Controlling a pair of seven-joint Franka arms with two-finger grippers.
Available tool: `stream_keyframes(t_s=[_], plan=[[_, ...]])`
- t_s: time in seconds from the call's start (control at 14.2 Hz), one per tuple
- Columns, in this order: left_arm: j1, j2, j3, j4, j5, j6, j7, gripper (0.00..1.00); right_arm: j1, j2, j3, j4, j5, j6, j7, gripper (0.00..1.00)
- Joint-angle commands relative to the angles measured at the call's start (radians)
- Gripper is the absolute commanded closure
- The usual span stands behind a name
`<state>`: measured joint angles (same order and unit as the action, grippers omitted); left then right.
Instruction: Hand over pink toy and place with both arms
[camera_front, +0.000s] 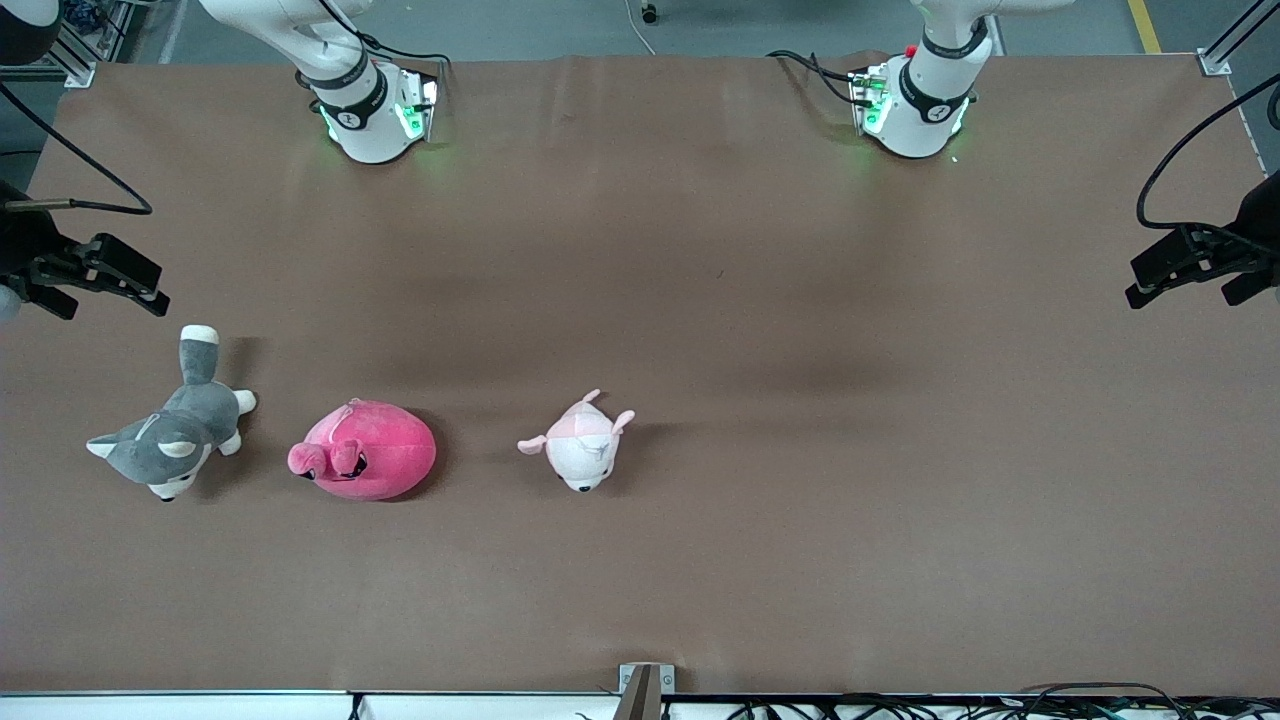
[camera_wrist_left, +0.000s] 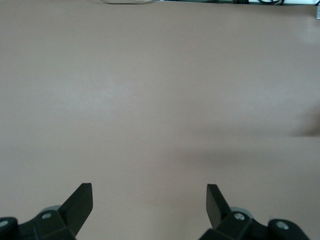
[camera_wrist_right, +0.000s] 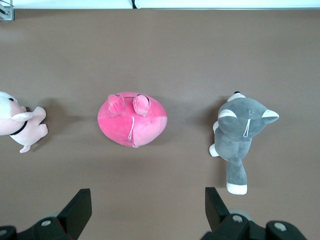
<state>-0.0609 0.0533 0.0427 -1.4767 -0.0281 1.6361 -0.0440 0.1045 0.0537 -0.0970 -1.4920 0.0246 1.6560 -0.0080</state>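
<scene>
The pink toy (camera_front: 365, 450) is a round hot-pink plush lying on the brown table, toward the right arm's end. It also shows in the right wrist view (camera_wrist_right: 132, 120), untouched. My right gripper (camera_front: 155, 285) hangs open and empty over the table's edge at the right arm's end, above the spot by the husky's tail; its jaws stand wide apart in the right wrist view (camera_wrist_right: 148, 197). My left gripper (camera_front: 1135, 282) hangs open and empty over the left arm's end of the table, with only bare table under it (camera_wrist_left: 149, 192).
A grey-and-white husky plush (camera_front: 170, 440) lies beside the pink toy toward the right arm's end. A pale pink-and-white plush animal (camera_front: 582, 450) lies beside it toward the middle. The table's front edge (camera_front: 640, 690) runs along the bottom.
</scene>
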Motion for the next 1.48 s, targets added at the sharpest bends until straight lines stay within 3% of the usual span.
stream_keyframes(t_s=[0.0, 0.28, 0.63, 0.91, 1.41], plan=[[-0.017, -0.015, 0.043, -0.001, -0.047, -0.002, 0.007, 0.0, -0.018, -0.029, 0.006, -0.036, -0.011, 0.028, 0.013, 0.0], [-0.007, -0.017, 0.037, -0.002, -0.047, -0.002, 0.009, 0.0, -0.041, -0.031, 0.01, -0.036, -0.008, 0.013, 0.01, 0.0], [-0.004, -0.017, 0.04, -0.004, -0.047, -0.002, 0.01, 0.0, -0.14, -0.032, 0.097, -0.037, -0.008, 0.011, -0.01, 0.0], [-0.007, -0.018, 0.036, -0.002, -0.046, -0.001, 0.012, 0.0, -0.129, -0.049, 0.099, -0.034, -0.008, -0.093, -0.007, 0.0], [-0.007, -0.02, 0.034, -0.002, -0.047, -0.001, 0.012, 0.0, -0.129, -0.109, 0.095, -0.085, -0.017, -0.108, -0.061, 0.0]])
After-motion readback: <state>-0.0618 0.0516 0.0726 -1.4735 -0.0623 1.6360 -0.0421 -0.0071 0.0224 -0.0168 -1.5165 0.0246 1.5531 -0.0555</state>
